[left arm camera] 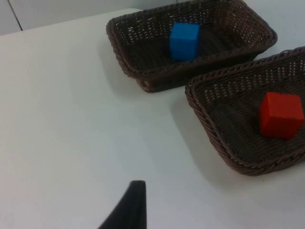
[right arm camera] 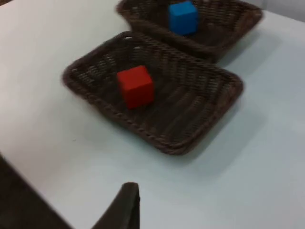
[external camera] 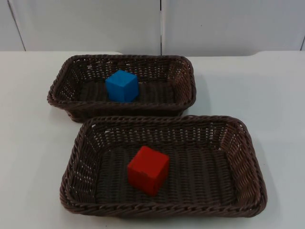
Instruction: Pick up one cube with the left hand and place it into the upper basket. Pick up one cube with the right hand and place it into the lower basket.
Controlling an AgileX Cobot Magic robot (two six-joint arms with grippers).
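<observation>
A blue cube [external camera: 122, 86] rests inside the upper brown wicker basket [external camera: 124, 58]. A red cube [external camera: 148, 170] lies tilted on the floor of the lower basket [external camera: 167, 119], nearer me. The baskets stand close together, long sides almost touching. My left gripper [left arm camera: 131, 205] hangs over bare table left of the baskets, well away from the blue cube [left arm camera: 184, 41] and the red cube [left arm camera: 281, 115]. My right gripper [right arm camera: 125, 205] is over bare table beside the lower basket [right arm camera: 157, 140], clear of the red cube [right arm camera: 136, 86]. Neither gripper holds anything.
White table top [external camera: 267, 95] spreads out on both sides of the baskets. The grey partition wall [external camera: 162, 24] closes the far end. In the right wrist view the table's edge [right arm camera: 19, 191] runs close by, dark beyond it.
</observation>
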